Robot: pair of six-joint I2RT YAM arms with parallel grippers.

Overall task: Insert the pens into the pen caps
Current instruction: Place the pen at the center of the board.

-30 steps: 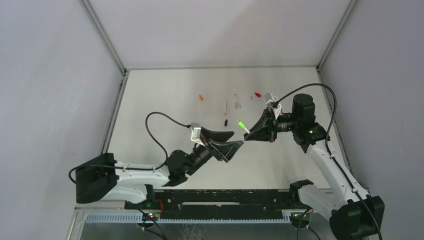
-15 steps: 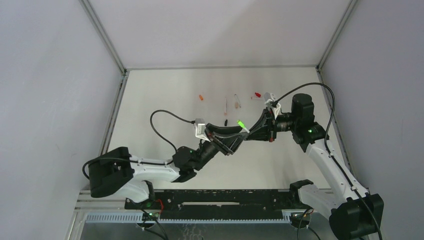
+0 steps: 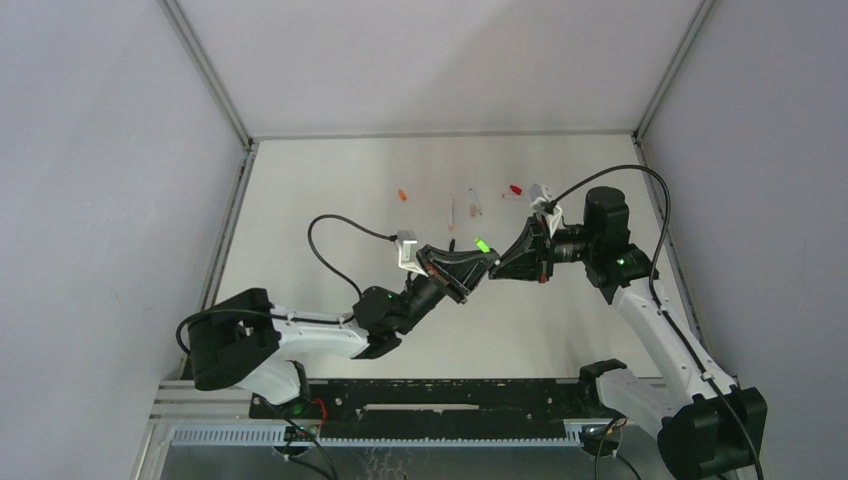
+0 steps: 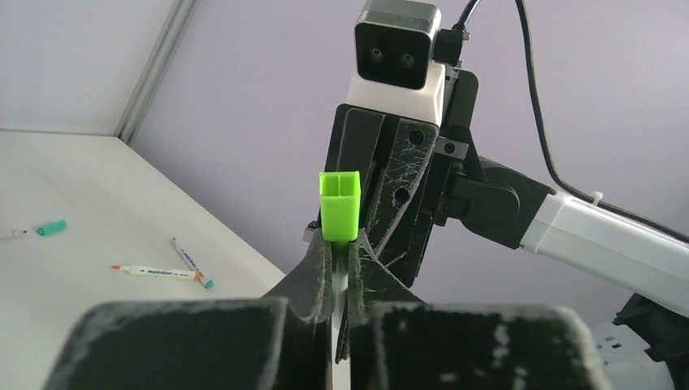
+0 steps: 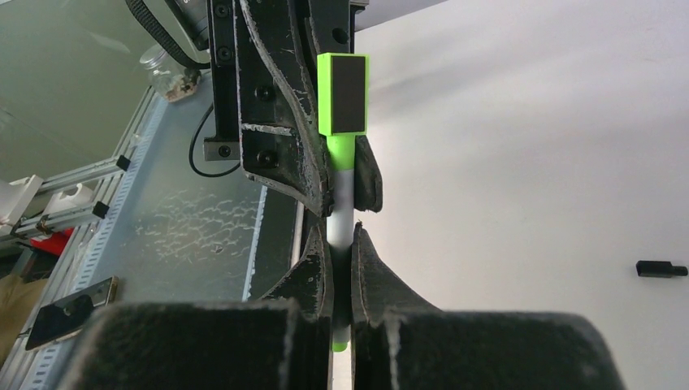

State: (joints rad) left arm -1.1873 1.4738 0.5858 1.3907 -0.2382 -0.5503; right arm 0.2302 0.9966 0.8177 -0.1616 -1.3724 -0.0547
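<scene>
From above, you see a white table (image 3: 330,200) boxed in by plain grey walls (image 3: 100,220) with metal corner posts (image 3: 205,70). The left gripper (image 3: 484,262) and right gripper (image 3: 494,266) meet tip to tip above mid-table. A green cap (image 3: 481,245) stands out where they join. Toward the far edge lie an orange cap (image 3: 401,195), three loose pens (image 3: 451,212) and a red cap (image 3: 515,189).

In the right wrist view, your right jaws are clenched on the white barrel of the green pen (image 5: 343,207). The left fingers pinch the same barrel just beneath the cap. A black cap (image 5: 660,268) lies apart on the bare white surface.

In the left wrist view, your left jaws are clamped on the pen under its cap, clear of the table, with lilac-grey wall behind. A teal cap (image 4: 51,228) lies near the three pens.
</scene>
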